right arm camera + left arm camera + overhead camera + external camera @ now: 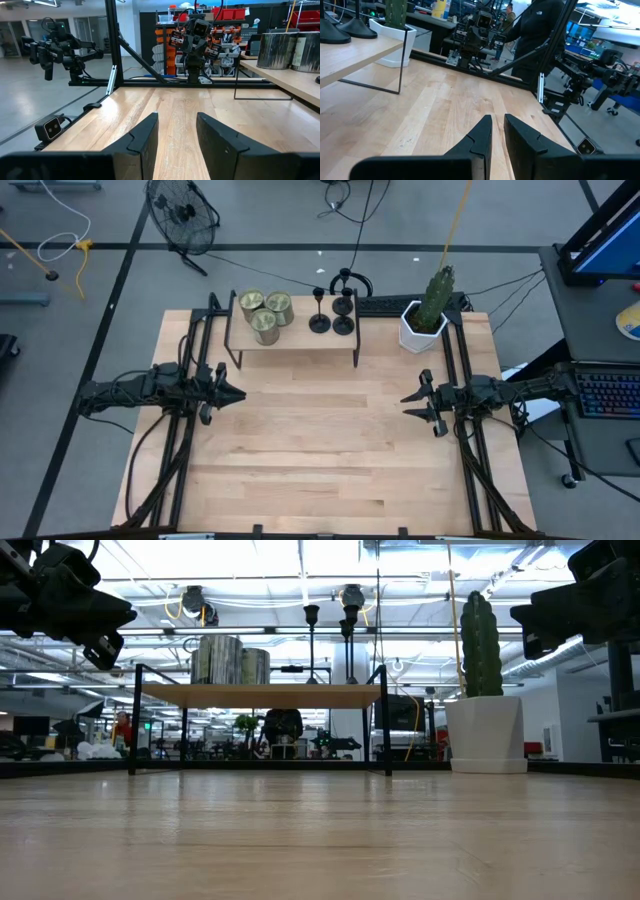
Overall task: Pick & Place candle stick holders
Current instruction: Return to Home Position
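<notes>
Three black candle stick holders (335, 315) stand on their round bases on the right half of a small wooden shelf (300, 340) at the table's far edge. Their stems and cups (311, 615) rise above the shelf top, and two bases (350, 30) show in the left wrist view. My left gripper (238, 394) hovers level over the table's left side, slightly open and holding nothing (497, 117). Over the right side, my right gripper (408, 405) hovers level and open, with nothing between its fingers (177, 115). Both are well short of the shelf.
Three metal jars (265, 313) stand on the shelf's left half. A cactus in a white pot (428, 315) stands on the table right of the shelf. Bare wood lies between the grippers and toward the near edge. A person in a dark jacket (540, 30) stands beyond the table.
</notes>
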{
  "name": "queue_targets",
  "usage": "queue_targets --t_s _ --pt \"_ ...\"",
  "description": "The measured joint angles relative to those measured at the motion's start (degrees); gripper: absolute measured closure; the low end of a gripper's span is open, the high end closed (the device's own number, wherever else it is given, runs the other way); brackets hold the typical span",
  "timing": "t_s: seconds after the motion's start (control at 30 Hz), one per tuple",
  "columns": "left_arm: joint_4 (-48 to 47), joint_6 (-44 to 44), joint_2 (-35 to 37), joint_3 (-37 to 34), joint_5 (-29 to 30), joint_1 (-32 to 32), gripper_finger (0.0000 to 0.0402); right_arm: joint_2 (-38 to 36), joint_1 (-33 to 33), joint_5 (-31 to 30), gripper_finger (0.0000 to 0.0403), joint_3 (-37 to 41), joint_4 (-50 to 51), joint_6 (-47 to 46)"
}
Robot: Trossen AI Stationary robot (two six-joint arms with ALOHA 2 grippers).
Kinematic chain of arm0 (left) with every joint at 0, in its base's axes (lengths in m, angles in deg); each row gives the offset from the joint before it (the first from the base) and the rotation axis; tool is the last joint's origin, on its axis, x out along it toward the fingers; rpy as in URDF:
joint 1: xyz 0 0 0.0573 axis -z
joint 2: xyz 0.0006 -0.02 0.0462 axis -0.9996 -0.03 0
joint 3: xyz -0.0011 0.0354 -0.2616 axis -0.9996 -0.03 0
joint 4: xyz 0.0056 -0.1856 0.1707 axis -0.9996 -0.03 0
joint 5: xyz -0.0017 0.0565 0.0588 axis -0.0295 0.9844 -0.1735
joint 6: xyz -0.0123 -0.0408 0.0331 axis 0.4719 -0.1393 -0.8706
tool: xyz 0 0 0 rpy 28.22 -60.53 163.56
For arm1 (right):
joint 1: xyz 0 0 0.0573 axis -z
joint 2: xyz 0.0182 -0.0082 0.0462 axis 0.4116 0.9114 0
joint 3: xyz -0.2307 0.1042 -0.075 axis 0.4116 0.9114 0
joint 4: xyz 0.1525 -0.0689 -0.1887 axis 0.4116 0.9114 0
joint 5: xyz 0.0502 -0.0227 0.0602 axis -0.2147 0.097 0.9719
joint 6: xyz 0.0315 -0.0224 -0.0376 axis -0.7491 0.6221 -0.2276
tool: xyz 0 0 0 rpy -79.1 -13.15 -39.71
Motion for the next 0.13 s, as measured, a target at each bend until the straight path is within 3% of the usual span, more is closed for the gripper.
queue_targets --t_s 0.13 --pt "0.0 0.01 0.01 0.0 0.0 0.01 0.035 0.0 -0.02 0.01 0.0277 0.0 0.0 0.0"
